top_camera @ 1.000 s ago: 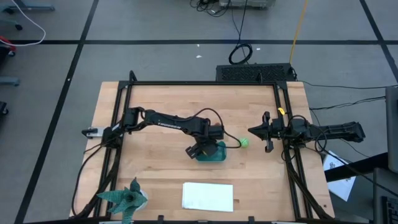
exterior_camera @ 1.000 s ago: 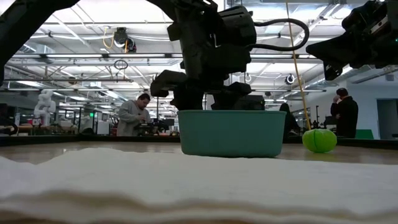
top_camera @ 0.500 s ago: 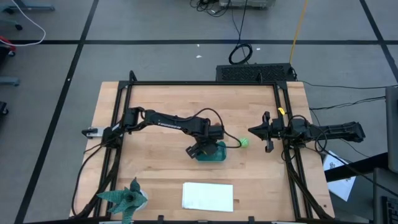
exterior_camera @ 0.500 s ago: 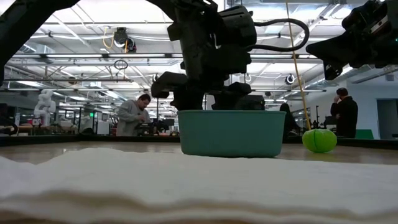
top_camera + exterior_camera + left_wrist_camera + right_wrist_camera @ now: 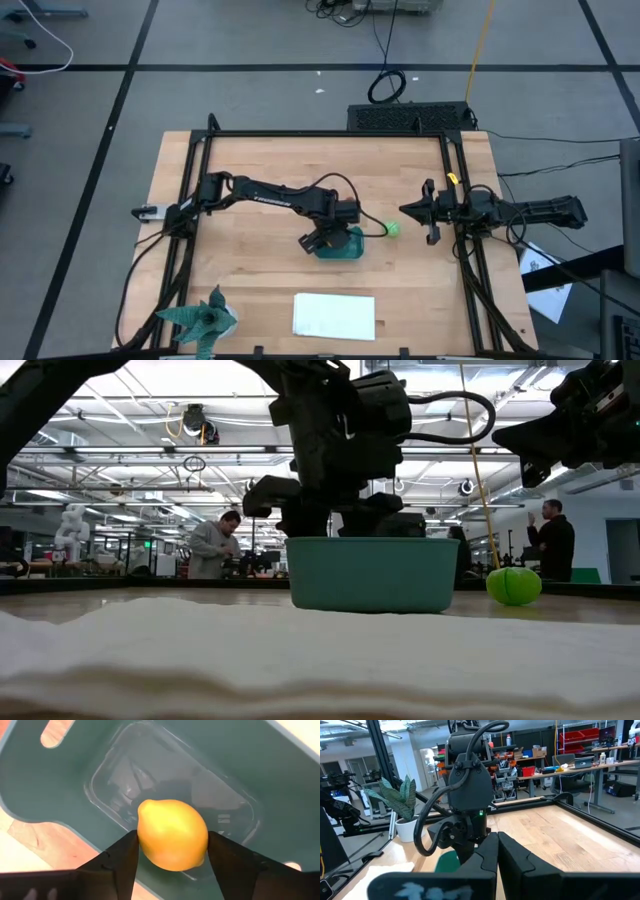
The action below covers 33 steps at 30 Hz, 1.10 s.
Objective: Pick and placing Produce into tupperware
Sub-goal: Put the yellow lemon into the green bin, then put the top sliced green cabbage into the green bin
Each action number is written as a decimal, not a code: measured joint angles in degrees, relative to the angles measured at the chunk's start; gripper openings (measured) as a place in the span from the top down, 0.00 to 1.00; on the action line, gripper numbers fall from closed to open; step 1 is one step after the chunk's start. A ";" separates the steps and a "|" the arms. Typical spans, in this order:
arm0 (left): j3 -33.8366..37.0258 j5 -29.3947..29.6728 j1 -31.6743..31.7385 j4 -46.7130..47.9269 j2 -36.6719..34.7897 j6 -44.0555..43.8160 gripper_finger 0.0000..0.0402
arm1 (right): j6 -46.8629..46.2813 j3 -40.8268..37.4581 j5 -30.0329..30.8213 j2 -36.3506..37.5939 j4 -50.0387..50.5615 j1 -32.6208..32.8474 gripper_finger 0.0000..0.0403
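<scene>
My left gripper (image 5: 327, 240) hangs over the teal tub (image 5: 348, 247), which stands on the table (image 5: 372, 573). It is shut on the yellow lemon (image 5: 172, 834), inside the tub. The bright green round piece (image 5: 393, 229) sits on the table just right of the tub (image 5: 514, 585). The dark brownish-red piece is not in view. My right gripper (image 5: 403, 208) waits right of the green piece, raised above the table (image 5: 530, 445), its fingers shut (image 5: 497, 837). My left gripper pinches the lemon between its two fingers (image 5: 120, 857), one on each side of its middle (image 5: 145, 837). The fingers come from above, pointing down into the tub. The lemon sits low, near the tub's floor.
A flat white sheet (image 5: 334, 315) lies near the table's near edge and fills the low view's foreground (image 5: 300, 650). The green spiky figure (image 5: 200, 318) stands at the near left corner. Black frame rails (image 5: 455, 200) run along the table's sides. People stand in the room behind (image 5: 215, 545).
</scene>
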<state>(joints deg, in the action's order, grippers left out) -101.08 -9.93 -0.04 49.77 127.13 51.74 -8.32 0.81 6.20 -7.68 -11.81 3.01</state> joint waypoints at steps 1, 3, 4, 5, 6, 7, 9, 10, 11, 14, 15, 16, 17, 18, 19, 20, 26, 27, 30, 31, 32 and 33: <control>0.00 0.02 0.08 -0.01 0.00 0.01 0.46 | 0.00 0.01 -0.01 0.00 0.00 0.00 1.00; 0.00 0.02 0.17 -0.04 0.00 -0.01 0.45 | 0.00 0.00 -0.01 0.00 0.00 0.00 1.00; 0.00 0.02 0.18 -0.04 0.00 -0.01 0.45 | -0.01 0.01 -0.02 0.00 0.00 0.00 1.00; 0.00 0.02 0.18 -0.05 0.00 -0.02 0.45 | 0.00 -0.01 -0.02 0.00 0.00 -0.02 1.00; 0.00 0.02 0.17 -0.05 0.00 -0.04 0.45 | 0.00 0.00 -0.02 0.00 0.00 0.00 1.00; 0.00 0.05 0.17 -0.05 0.00 -0.15 0.45 | 0.00 -0.01 0.00 0.00 0.00 0.00 1.00; 0.00 0.80 0.16 -0.05 0.00 -0.32 0.45 | 0.00 0.00 -0.02 0.00 0.00 -0.02 1.00; 0.00 1.25 0.14 -0.05 0.00 -0.34 0.45 | 0.00 0.00 -0.02 0.00 -0.01 -0.02 1.00; 0.00 1.59 0.16 -0.05 0.00 -0.42 0.44 | 0.00 0.01 -0.02 0.00 0.00 0.00 1.00; 0.00 2.02 0.01 -0.05 0.00 -0.90 0.42 | -0.20 0.01 -0.02 0.00 0.00 0.00 1.00; 0.00 2.04 0.01 -0.03 0.00 -1.04 0.41 | -0.38 -0.01 -0.02 0.00 0.00 -0.01 1.00; 0.00 2.09 -0.05 0.03 0.00 -1.06 0.40 | -0.46 0.00 -0.02 0.00 0.00 -0.01 1.00; 0.00 2.11 -0.13 0.06 0.00 -1.05 0.39 | -0.46 -0.01 -0.02 0.00 0.00 -0.01 1.00; 0.00 2.33 -0.17 0.08 0.00 -1.04 0.39 | -0.46 0.00 -0.02 0.00 0.00 -0.01 1.00; 0.00 2.55 -0.22 0.08 0.00 -1.04 0.39 | -0.46 0.00 -0.02 0.00 0.00 0.00 1.00; 0.00 2.69 -0.21 0.08 0.00 -1.04 0.38 | -0.46 0.00 -0.02 0.00 0.00 0.00 1.00; -1.54 4.90 -0.21 1.12 0.00 -1.25 0.38 | -0.46 -0.01 -0.02 0.00 0.00 0.00 1.00; -1.93 5.30 -0.21 1.46 0.00 -1.28 0.38 | -0.46 0.01 -0.02 0.00 0.00 0.00 1.00; -3.36 5.77 -0.21 2.13 0.00 -1.30 0.38 | -0.46 0.01 -0.02 0.00 0.00 -0.02 1.00; -4.02 5.84 -0.21 2.70 0.00 -1.34 0.38 | -0.46 0.00 -0.02 0.00 0.00 -0.01 1.00; -4.74 5.93 -0.21 3.38 0.00 -1.56 0.38 | -0.46 -0.01 -0.02 0.00 0.01 0.00 1.00; -5.48 6.04 -0.21 4.01 0.00 -1.95 0.38 | -0.46 0.00 -0.02 0.00 0.02 -0.01 1.00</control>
<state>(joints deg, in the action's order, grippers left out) -106.55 -3.90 -0.25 53.77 127.13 49.79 -8.78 0.81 6.17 -7.68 -11.79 3.00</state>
